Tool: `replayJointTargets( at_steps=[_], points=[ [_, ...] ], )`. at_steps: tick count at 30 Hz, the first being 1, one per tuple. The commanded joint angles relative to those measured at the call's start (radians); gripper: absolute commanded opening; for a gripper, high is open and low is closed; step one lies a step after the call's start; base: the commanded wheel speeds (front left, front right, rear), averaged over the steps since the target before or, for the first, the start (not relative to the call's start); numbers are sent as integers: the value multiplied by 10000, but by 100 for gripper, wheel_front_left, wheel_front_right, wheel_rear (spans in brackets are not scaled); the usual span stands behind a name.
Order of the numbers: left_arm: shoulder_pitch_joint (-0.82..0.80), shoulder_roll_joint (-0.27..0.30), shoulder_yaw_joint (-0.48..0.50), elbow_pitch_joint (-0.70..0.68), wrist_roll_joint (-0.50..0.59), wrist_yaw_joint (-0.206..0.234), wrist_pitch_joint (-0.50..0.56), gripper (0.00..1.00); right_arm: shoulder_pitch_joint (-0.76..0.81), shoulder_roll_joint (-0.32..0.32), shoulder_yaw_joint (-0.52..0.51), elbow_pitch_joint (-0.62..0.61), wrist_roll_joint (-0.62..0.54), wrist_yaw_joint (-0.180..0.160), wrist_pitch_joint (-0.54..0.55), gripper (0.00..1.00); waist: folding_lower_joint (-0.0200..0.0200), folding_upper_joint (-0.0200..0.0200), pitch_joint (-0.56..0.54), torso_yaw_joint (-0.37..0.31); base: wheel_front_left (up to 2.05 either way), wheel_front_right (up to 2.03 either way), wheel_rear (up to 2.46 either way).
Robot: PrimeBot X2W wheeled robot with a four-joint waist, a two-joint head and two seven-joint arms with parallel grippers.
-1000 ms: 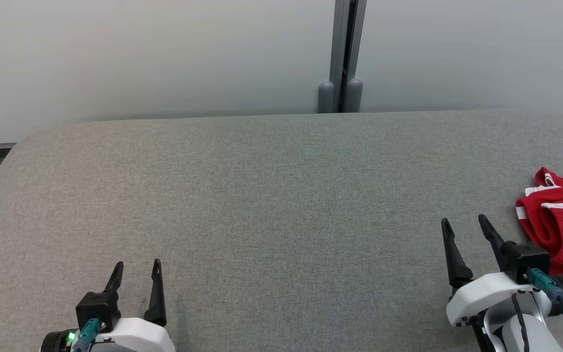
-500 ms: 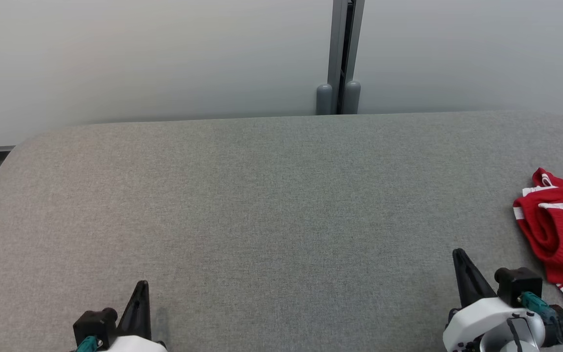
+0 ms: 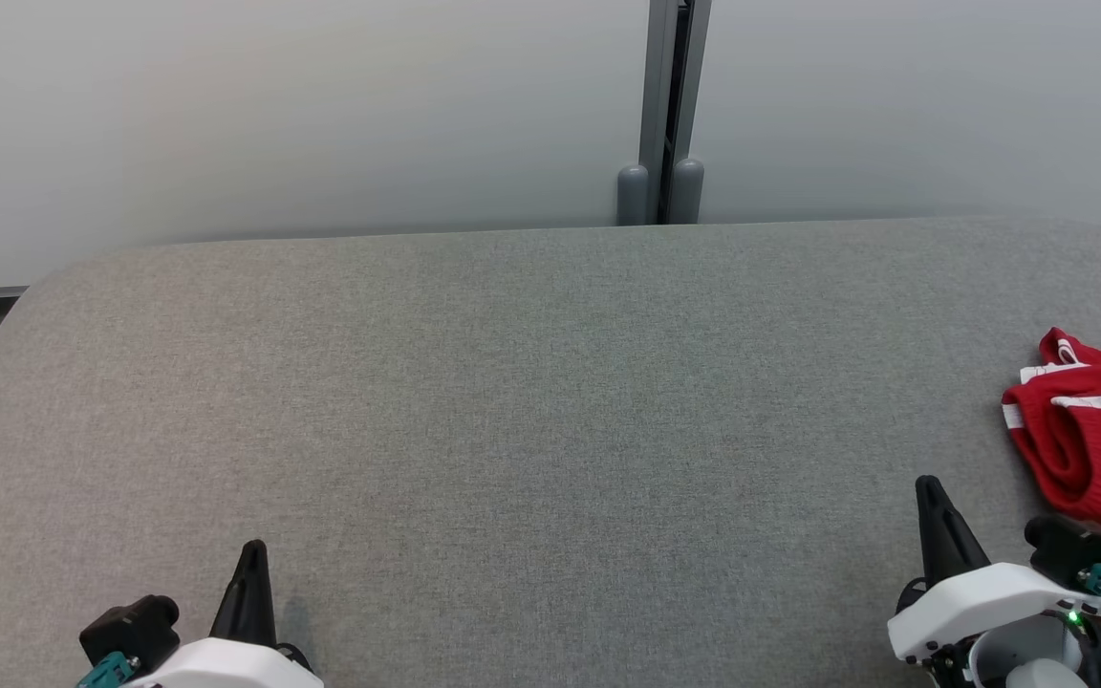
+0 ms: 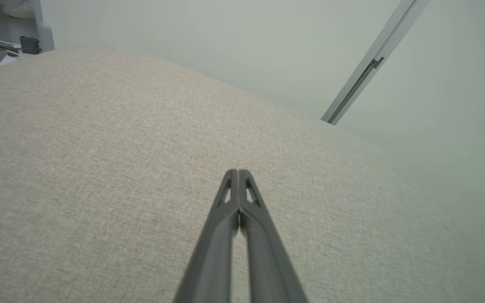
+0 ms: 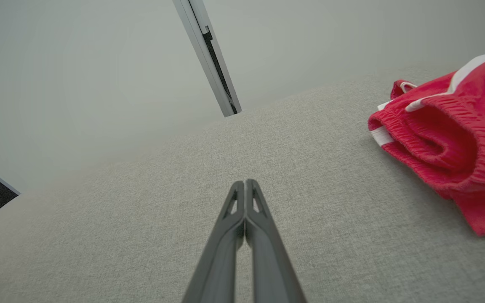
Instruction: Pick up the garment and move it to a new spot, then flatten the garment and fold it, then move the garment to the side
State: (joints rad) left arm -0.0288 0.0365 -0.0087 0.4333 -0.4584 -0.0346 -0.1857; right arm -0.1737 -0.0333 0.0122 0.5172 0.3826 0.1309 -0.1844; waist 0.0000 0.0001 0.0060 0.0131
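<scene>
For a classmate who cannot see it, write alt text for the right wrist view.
A crumpled red garment with white stripes lies on the grey table, at the view's right, apart from the right tool, which is shut and holds nothing.

Nothing readable is showing from where I am standing: no words, labels, brands, numbers or signs anywhere

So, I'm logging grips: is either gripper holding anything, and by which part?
Nothing: left gripper and right gripper are shut empty; the garment lies apart.
</scene>
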Motion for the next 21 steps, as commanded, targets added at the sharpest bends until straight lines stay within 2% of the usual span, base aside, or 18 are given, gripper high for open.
replayJointTargets(
  at_steps=[1,21],
  points=[
    [-312,64,88,-240,-451,-82,78,0,-120,-79,-61,-293,483,0,86,0,0,-1,0,-2,0,0,0],
    [-462,93,393,-716,-3460,-325,858,0,94,-115,-376,-986,3687,0,859,0,0,-1,-5,-26,0,0,0]
  ],
)
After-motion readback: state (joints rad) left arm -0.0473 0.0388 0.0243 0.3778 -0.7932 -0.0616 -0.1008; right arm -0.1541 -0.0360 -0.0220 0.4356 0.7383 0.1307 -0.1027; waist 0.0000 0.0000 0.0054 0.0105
